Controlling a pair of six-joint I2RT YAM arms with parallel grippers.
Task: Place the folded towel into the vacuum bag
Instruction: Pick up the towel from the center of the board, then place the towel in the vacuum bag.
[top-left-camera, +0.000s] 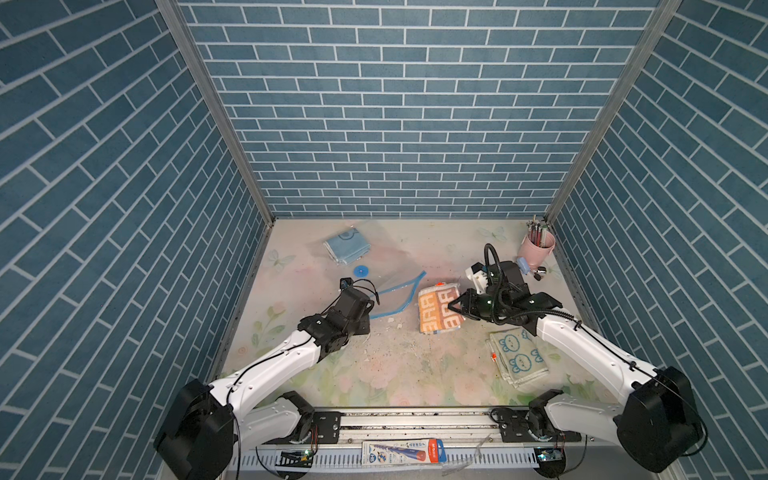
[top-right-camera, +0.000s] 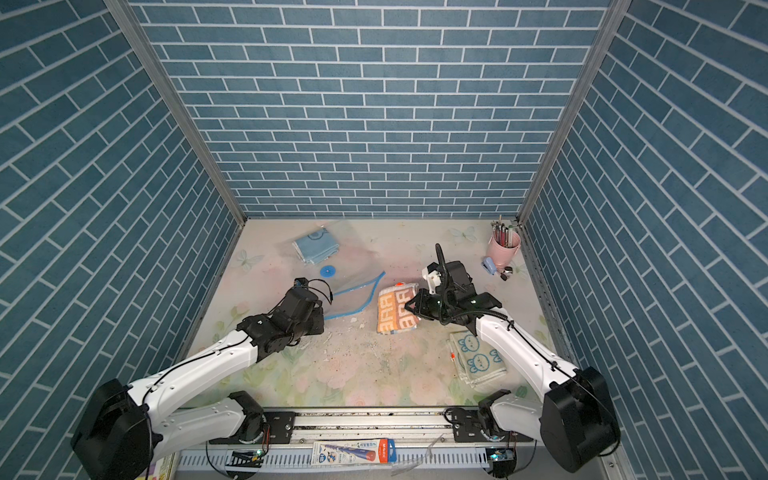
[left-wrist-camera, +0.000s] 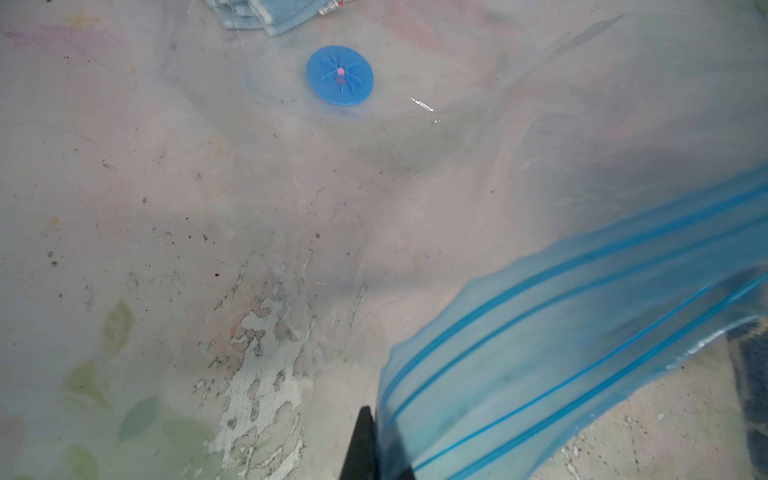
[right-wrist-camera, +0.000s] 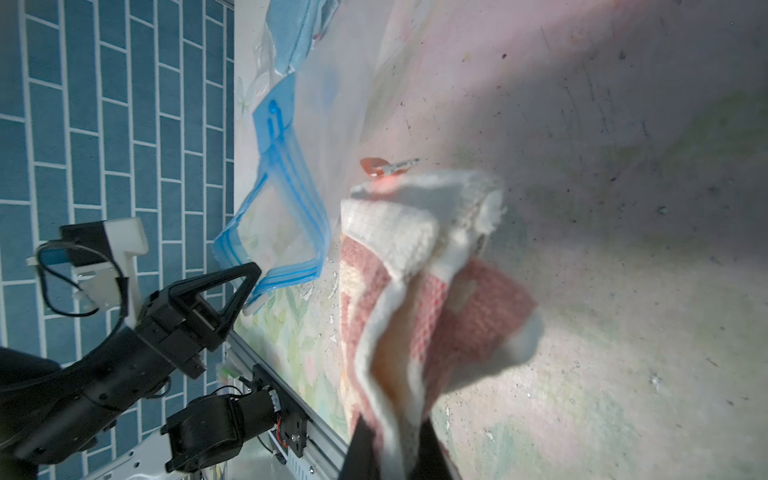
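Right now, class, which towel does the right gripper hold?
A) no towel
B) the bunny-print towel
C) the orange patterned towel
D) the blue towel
C: the right gripper is shut on an edge of the orange patterned towel, while the bunny-print towel and the blue towel lie apart from it.

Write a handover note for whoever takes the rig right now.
Left gripper: shut on the blue zip strip of the vacuum bag, holding the mouth open.
Right gripper: shut on one edge of the orange towel.
Where: orange towel hangs from the right gripper just outside the bag mouth; the bag's valve faces up.
Done: both grips made, mouth open.
Left: move the towel through the mouth, then release.
Spare bunny towel lies by the right arm.
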